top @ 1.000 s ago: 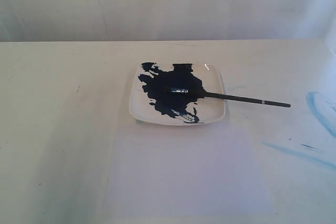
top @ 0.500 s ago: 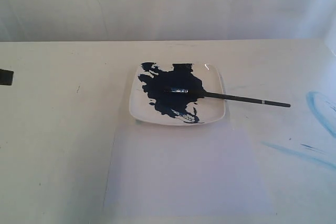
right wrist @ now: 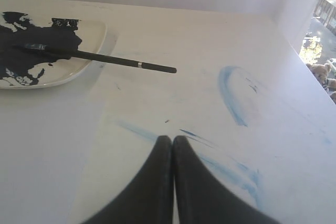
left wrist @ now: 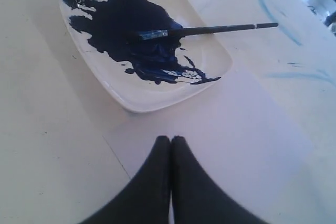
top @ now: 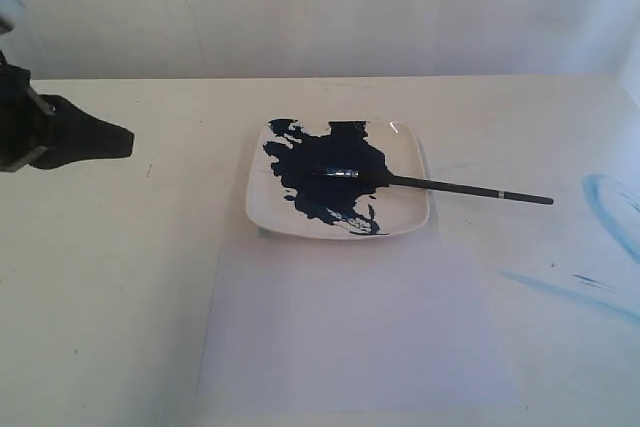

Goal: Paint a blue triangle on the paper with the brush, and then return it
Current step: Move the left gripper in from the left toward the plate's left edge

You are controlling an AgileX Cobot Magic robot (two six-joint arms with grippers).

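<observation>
left gripper (top: 128, 139) newly in view, closed, brush (top: 450, 188) unmoved on plate (top: 405, 213)

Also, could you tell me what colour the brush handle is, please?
Black, with a thin silver band; the brush shows best in the right wrist view.

A navy paint splash (top: 320, 172) covers the white plate (top: 408, 211), the brush (top: 450, 187) is black with silver ferrule (top: 340, 173) and band (top: 499, 193), and the whitish paper (top: 350, 332) lies on a cream tabletop (top: 110, 277) streaked pale blue at right.
</observation>
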